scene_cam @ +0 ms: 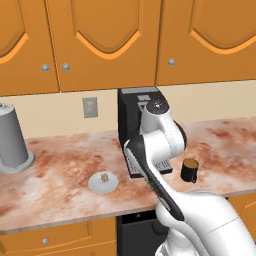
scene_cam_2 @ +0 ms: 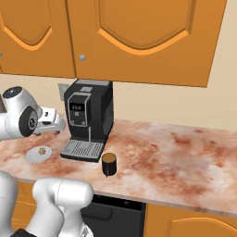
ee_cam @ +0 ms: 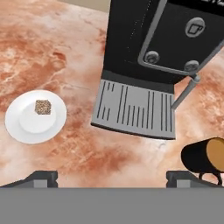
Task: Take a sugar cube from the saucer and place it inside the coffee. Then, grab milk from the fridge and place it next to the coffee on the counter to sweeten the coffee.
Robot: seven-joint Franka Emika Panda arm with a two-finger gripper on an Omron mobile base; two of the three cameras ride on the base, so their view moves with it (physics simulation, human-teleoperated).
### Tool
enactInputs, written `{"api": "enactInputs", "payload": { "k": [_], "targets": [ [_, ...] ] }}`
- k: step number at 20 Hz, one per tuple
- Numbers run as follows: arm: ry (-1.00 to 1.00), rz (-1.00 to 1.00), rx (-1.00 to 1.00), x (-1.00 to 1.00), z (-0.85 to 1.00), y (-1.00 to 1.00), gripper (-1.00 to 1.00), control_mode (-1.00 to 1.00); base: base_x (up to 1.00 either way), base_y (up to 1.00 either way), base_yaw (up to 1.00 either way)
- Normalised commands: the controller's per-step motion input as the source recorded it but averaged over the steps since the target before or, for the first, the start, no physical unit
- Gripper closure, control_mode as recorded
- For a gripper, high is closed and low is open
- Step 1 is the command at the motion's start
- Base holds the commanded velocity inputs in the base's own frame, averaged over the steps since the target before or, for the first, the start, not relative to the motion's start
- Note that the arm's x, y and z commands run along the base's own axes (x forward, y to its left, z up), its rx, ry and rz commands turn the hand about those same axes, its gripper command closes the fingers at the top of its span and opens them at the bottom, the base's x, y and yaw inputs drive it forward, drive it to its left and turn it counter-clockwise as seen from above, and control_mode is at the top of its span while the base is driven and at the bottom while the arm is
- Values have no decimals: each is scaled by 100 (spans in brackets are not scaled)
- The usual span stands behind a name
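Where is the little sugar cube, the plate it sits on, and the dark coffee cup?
sugar cube (ee_cam: 43, 107), hand view, its top face.
saucer (ee_cam: 19, 129), hand view, bare white rim.
coffee (ee_cam: 199, 158), hand view, its dark side.

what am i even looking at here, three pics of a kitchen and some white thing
The white thing is a robot arm in a simulated kitchen. Two pictures come from cameras behind it, on its left and right. The third looks down from its hand, with the open gripper holding nothing. On the marbled counter stand a black coffee machine, a dark cup of coffee in front of it, and a white saucer with a brown sugar cube on it. A grey appliance stands further left.
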Motion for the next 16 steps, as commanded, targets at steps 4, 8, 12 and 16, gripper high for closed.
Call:
{"api": "enactInputs", "payload": {
  "k": [4, 8, 12, 16],
  "targets": [
    [0, 0, 0, 0, -46, 84, -100, -100, 0, 0, 0],
    [0, 0, 0, 0, -44, 89, -100, -100, 0, 0, 0],
    [1, -1, 0, 0, -41, 77, -100, -100, 0, 0, 0],
    [3, -2, 0, 5, -31, 47, -100, -100, 0, 0, 0]
  ]
}}
